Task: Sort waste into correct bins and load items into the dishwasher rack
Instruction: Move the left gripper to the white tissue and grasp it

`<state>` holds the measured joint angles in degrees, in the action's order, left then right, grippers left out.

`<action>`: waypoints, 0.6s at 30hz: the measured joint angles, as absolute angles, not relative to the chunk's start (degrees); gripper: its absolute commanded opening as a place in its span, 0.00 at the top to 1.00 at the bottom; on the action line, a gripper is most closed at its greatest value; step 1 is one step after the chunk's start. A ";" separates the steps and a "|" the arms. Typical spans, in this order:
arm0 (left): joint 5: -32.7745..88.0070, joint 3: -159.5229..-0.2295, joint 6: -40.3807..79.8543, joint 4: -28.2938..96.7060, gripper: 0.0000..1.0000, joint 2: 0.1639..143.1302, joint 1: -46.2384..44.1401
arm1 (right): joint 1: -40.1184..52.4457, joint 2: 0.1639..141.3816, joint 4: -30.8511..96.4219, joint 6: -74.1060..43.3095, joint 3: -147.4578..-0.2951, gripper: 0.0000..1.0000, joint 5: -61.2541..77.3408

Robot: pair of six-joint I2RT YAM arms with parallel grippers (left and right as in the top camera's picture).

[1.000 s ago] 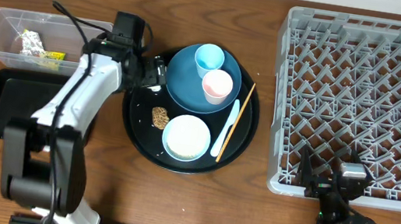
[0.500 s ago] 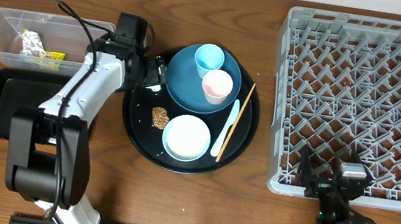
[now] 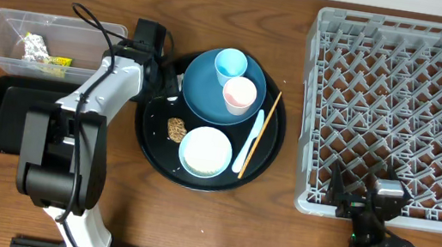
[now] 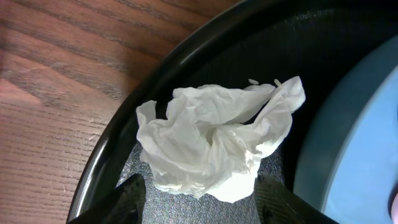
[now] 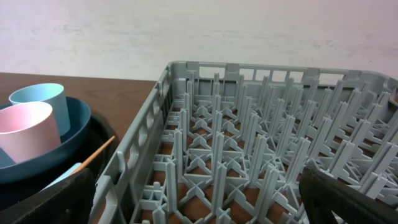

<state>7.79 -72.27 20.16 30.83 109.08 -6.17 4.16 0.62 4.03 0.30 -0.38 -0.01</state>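
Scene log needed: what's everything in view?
Rack: one, grey, right.
Round tray: one, black, centre.
Plate: one, blue, round tray.
Blue cup: one, pale, plate.
Pink cup: one, pink, plate.
Bowl: one, pale blue, round tray.
Spoon: one, white, beside bowl.
Chopstick: one, wooden, beside spoon.
Cookie lump: one, brown, beside bowl.
Tissue: one, white, round tray's left.
Tub: one, clear, left.
Wrapper: one, yellow-silver, inside tub.
Flat tray: one, black, beside tub.
Table: one, brown, underneath.
Left gripper: open, flanking tissue.
Right gripper: open, facing rack.
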 measured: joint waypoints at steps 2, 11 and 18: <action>7.79 -72.27 20.16 30.70 0.43 109.08 -6.15 | 4.16 0.64 4.03 0.30 -0.38 0.01 -0.01; 7.79 -72.23 20.16 29.63 0.44 109.08 -6.15 | 4.16 0.64 4.03 0.30 -0.38 0.01 -0.01; 7.77 -71.31 20.38 28.64 0.55 109.16 -6.17 | 4.16 0.64 4.03 0.30 -0.38 0.01 -0.01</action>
<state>7.77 -71.31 20.38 28.64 109.16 -6.17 4.16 0.64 4.03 0.30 -0.38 -0.01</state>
